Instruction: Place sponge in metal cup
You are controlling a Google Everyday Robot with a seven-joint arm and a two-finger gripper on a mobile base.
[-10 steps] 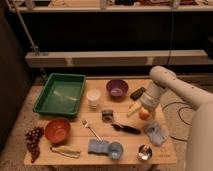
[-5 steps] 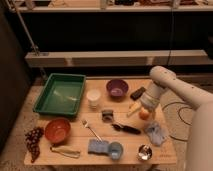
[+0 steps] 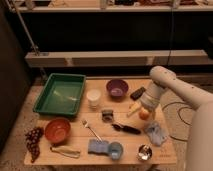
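The sponge lies flat by the table's front edge, long axis across the view, left of the metal cup, well forward-left of the gripper, which hangs spread and empty beside an orange.

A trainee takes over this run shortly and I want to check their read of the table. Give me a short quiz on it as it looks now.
1. True or false: the sponge already sits in the metal cup.
2. The gripper hovers nearest to: A) the orange, B) the green tray, C) the grapes.
3. Which cup stands right beside the sponge?
Key: 1 false; 2 A; 3 the light blue plastic cup.
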